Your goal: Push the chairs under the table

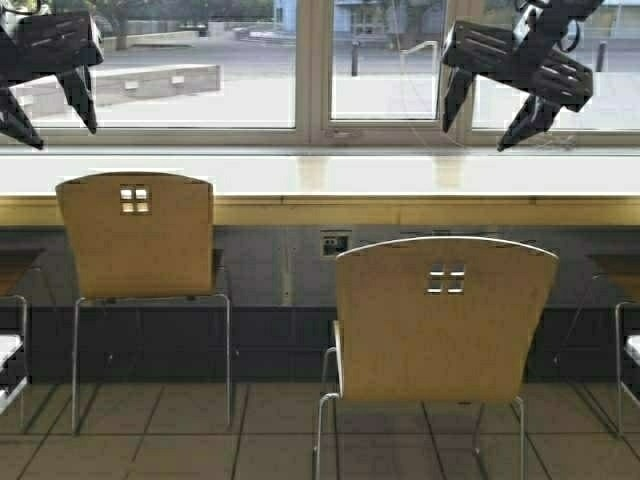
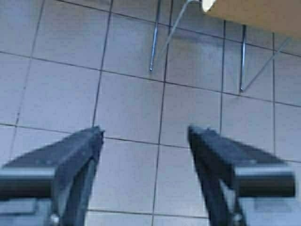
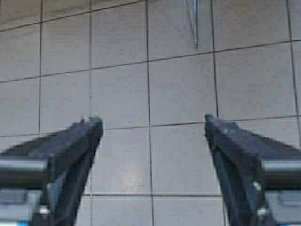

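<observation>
Two tan plywood chairs face the long pale-wood table that runs left to right under the window.

Left chair: farther from the robot, backrest close to the table's front edge, seat partly under the top. Grey metal legs on the tiled floor.

Right chair: nearer the robot, well back from the table edge, a clear stretch of floor between it and the dark panel below the table. Backrest upright, four-square cutout near its top. Not under the table.

A wall socket sits in the panel under the table, between the two chairs. Parts of other seats show at the far left edge and far right edge.

Left pincer: raised high at upper left, above the left chair, touching nothing. In its wrist view the left pincer has its fingers spread wide with bare floor tiles between them; chair legs show beyond.

Right pincer: raised high at upper right, above the right chair, touching nothing. In its wrist view the right pincer is also spread wide over bare tiles; one thin chair leg shows farther off.
</observation>
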`<state>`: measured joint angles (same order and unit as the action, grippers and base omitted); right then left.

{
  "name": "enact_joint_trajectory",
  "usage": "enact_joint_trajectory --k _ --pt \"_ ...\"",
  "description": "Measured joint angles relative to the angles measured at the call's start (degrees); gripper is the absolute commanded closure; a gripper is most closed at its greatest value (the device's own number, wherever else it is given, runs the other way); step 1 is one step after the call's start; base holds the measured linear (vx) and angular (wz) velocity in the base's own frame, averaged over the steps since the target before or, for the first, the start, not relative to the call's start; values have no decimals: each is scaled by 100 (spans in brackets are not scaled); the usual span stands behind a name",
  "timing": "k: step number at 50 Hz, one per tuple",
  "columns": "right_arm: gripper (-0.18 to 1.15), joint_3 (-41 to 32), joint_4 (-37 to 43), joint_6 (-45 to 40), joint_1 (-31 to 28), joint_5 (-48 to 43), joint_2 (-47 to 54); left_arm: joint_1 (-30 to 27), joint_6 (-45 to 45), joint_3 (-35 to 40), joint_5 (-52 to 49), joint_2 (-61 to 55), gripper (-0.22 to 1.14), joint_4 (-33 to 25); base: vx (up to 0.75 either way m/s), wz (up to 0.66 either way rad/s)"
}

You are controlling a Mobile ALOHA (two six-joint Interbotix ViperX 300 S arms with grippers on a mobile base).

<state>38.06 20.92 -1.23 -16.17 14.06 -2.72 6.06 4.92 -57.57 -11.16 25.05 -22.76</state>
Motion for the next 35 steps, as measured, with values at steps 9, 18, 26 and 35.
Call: enact_joint_trajectory --k 9,18,26,35 --pt "-1 0 -9 0 0 35 9 0 0 0 -26 -35 2 -35 -1 -26" --pt "-1 18 -9 -18 0 35 35 0 0 0 -149 -35 2 -105 3 -19" --pt "-1 149 149 -114 -18 -105 62 0 -97 0 -246 -53 2 -422 8 -17" --pt "-1 281 747 -211 0 -492 325 167 -501 26 -220 -448 2 -1354 12 -12"
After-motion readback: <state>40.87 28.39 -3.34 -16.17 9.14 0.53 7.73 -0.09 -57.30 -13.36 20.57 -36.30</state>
